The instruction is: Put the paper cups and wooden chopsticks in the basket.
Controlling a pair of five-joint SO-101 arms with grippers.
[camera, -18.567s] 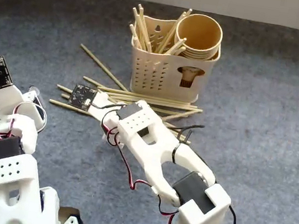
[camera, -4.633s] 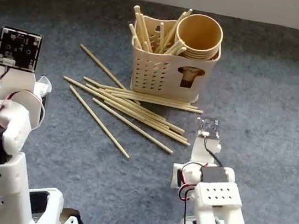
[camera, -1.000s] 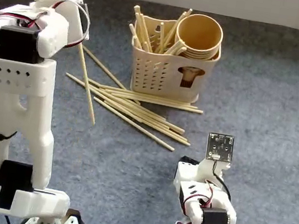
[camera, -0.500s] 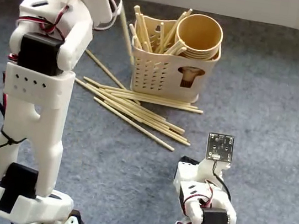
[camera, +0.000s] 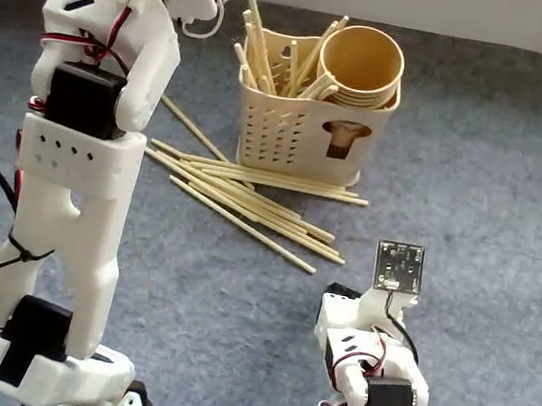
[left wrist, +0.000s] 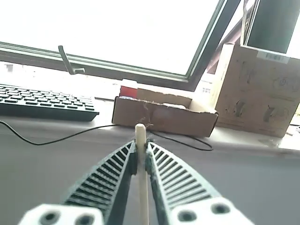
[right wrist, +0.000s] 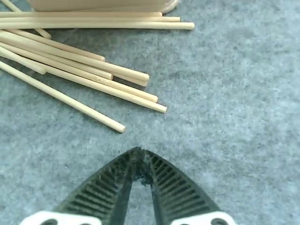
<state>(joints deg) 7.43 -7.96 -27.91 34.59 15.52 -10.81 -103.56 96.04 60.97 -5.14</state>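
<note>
Chopsticks (camera: 252, 195) lie loose in a flat bundle on the bench (camera: 494, 194), just in front of the basket (camera: 296, 136). Their long axes run mostly from the left side to the right. The ones nearest the basket are almost parallel to its front wall, and the others slant a little toward the near right. One more stick runs diagonally from behind the left arm (camera: 82, 146) toward the basket's front left corner.

The basket stands upright near the far edge of the bench. The paper cups (camera: 363, 65) are stacked, mouth up, in its right part. Several chopsticks stand tilted in its left part, with their tips above the rim.

The left arm is raised high at the left side. The left hand (left wrist: 140, 145) is clamped narrow on the held chopstick (camera: 250, 8), with the stick's end just above the fingertips. In the high view this stick is steep. It runs from the top edge down and slightly right, to the sticks at the basket's left part. I cannot tell if its lower end is inside.

The right arm (camera: 372, 379) is folded low at the near edge. The right hand (right wrist: 139, 157) is closed and holds nothing, and it points at the bench. A strip of grey bench lies between it and the near ends of the bundle.
</note>
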